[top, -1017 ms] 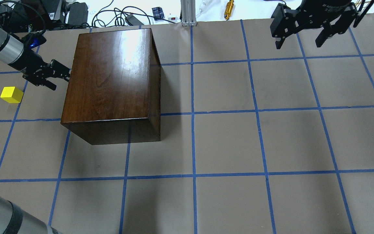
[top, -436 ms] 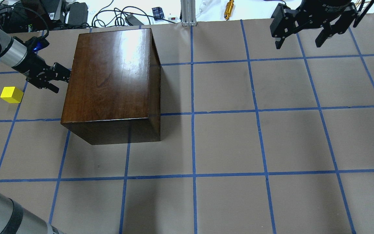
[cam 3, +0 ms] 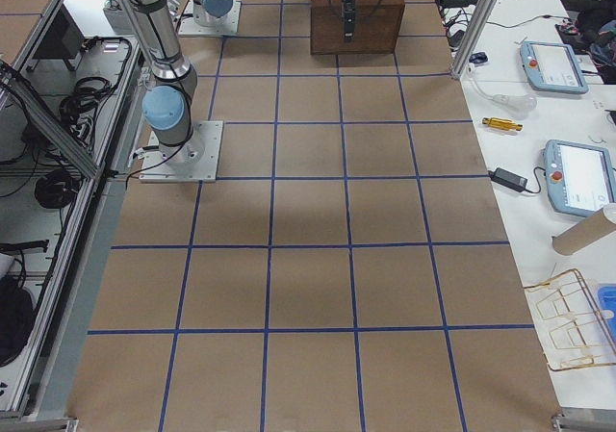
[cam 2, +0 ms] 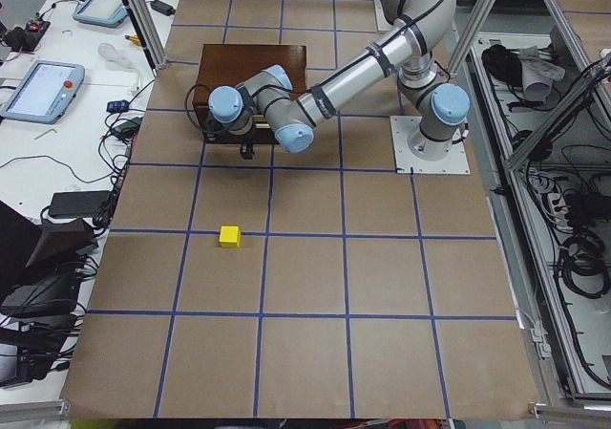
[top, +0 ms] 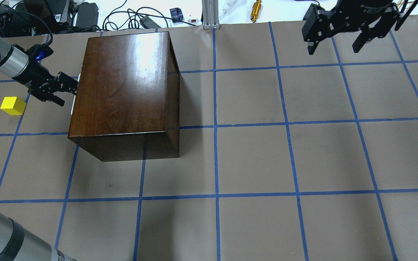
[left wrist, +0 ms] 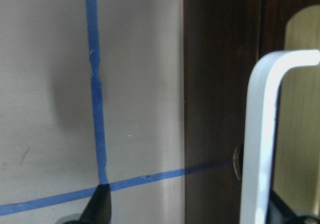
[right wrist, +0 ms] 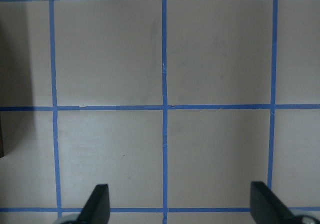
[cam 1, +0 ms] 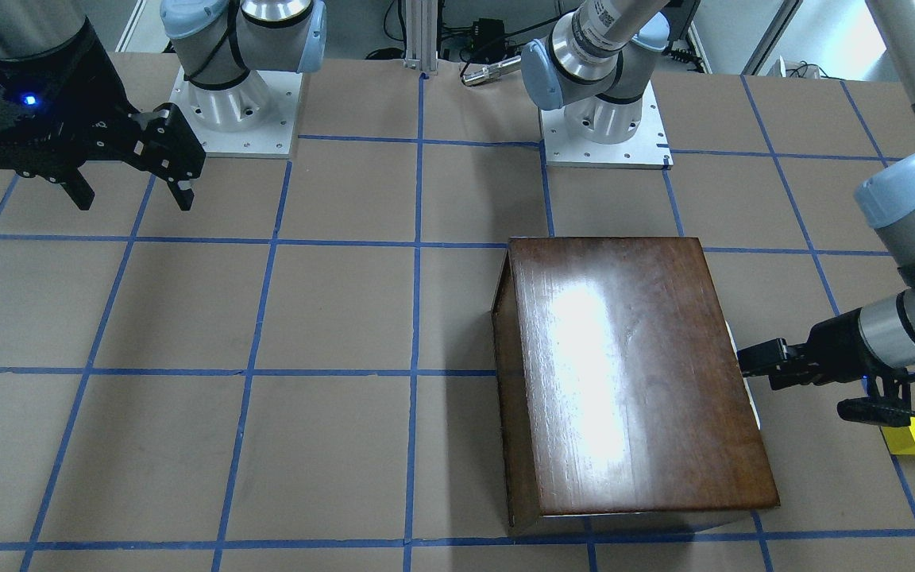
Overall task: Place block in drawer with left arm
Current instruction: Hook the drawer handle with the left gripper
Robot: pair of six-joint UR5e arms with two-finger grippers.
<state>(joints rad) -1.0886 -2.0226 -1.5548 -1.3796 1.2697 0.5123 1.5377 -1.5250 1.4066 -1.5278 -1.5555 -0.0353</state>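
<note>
Your block point(top: 13, 105) is a small, bright yellow cube with clean square faces. It is sitting alone on the brown paper of the table point(top: 252, 156), just beside a blue tape line. It is lying on the robot's left of the dark, glossy cabinet point(top: 122, 83) and apart from it, with nothing touching it.

The left gripper point(top: 67, 92) is pointing steeply down at the cabinet's drawer point(left wrist: 220, 84) face, between block and cabinet. In its wrist view you are looking at the white handle point(left wrist: 260, 134) standing between the spread fingers point(left wrist: 100, 206). The handle is close against the farther finger, and I cannot tell whether they are touching. The jaws are not clamping anything.

From overhead, a thin white strip is showing along that cabinet edge. Whether it is only the handle or the drawer peeking out is too small to tell.

The right gripper point(top: 334, 49) is hovering above bare table, well away, with its fingers wide apart and gripping nothing.
</note>
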